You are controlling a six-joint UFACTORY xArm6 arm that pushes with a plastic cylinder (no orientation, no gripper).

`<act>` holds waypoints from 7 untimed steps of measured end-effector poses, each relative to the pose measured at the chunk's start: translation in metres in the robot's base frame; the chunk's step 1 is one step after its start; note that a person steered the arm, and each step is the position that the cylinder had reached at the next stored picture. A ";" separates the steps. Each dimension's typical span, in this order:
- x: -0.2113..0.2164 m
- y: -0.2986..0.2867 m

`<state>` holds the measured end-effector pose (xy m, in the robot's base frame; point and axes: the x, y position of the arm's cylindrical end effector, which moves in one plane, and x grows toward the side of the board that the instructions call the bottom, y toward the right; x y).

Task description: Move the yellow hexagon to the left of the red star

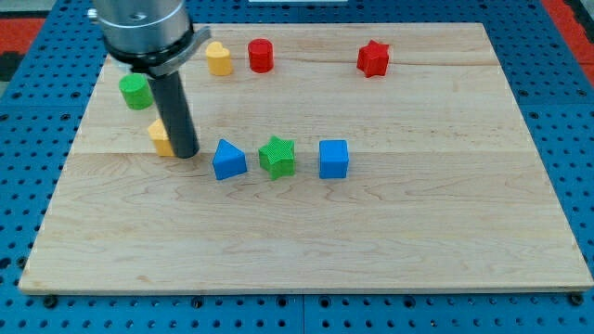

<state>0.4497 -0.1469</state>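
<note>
where blocks sit, wooden board [445,223] (blue pegboard [566,111] around)

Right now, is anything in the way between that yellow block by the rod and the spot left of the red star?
Partly. My tip already touches the yellow hexagon. A straight push toward the red star would pass near the red cylinder and yellow block at the view's top.
</note>
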 end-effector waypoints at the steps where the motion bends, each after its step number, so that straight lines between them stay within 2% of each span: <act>1: 0.016 -0.022; 2: -0.021 -0.042; 3: -0.043 0.029; 4: -0.053 0.074; 5: -0.053 0.072; 6: -0.061 -0.016; 7: -0.069 -0.029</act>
<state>0.3803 -0.1757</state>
